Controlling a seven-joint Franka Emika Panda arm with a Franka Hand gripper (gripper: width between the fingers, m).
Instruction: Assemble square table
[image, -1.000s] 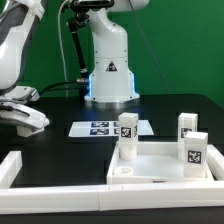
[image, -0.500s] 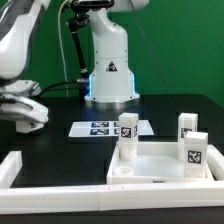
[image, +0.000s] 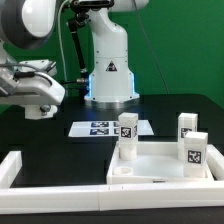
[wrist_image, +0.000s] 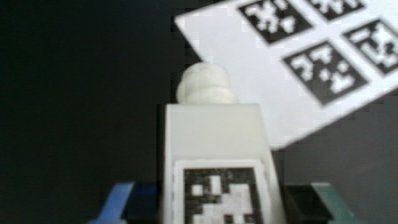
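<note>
The fingers (wrist_image: 125, 203) stood partly spread, pinching a white table leg (wrist_image: 217, 150) by its tagged sides. Since a second earlier, the gripper (image: 40, 103) had risen and shifted toward the exterior view's right, above the desk's (image: 60, 150) far left. The marker board (image: 100, 128) lay beneath. The tabletop (image: 160, 165), carrying three legs (image: 127, 127), sat at the near right corner.

White tabletop (image: 160, 160), white legs (image: 127, 128) with black-and-white tags, black table (image: 60, 150)
</note>
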